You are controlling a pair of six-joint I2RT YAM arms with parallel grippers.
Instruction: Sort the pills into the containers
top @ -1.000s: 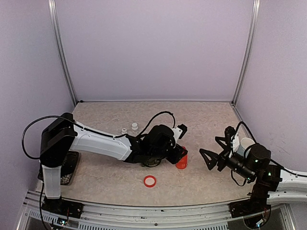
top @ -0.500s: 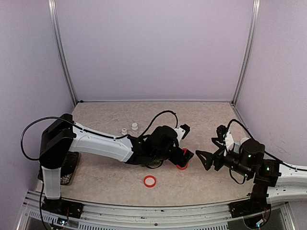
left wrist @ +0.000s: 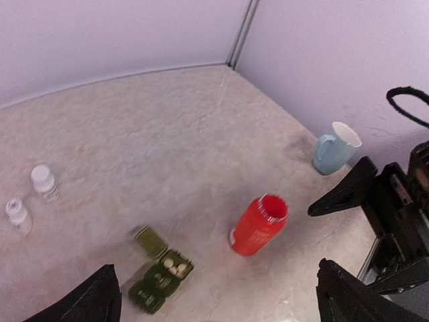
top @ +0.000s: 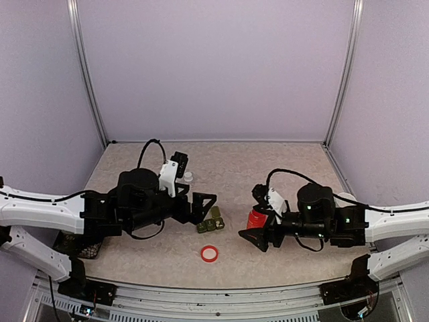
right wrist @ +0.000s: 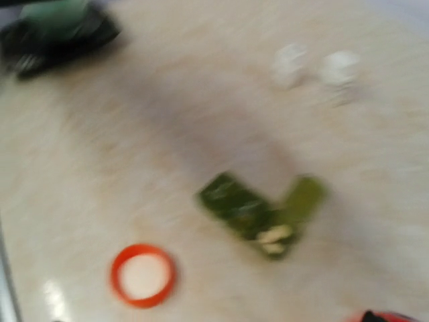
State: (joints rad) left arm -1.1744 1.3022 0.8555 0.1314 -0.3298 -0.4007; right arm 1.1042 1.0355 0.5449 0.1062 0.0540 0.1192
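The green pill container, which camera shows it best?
Left wrist: the container is slightly blurred, with one lid open and pale pills visible inside. The top view shows it small and distant. The right wrist view shows it badly blurred.

left pincer (top: 205, 207), right pincer (top: 251, 215) — both wide open

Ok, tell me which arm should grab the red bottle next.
Right, I'd say. The right gripper is close beside the red bottle, jaws open toward it. The left gripper, also open, hangs by the green pill box, farther from the bottle.
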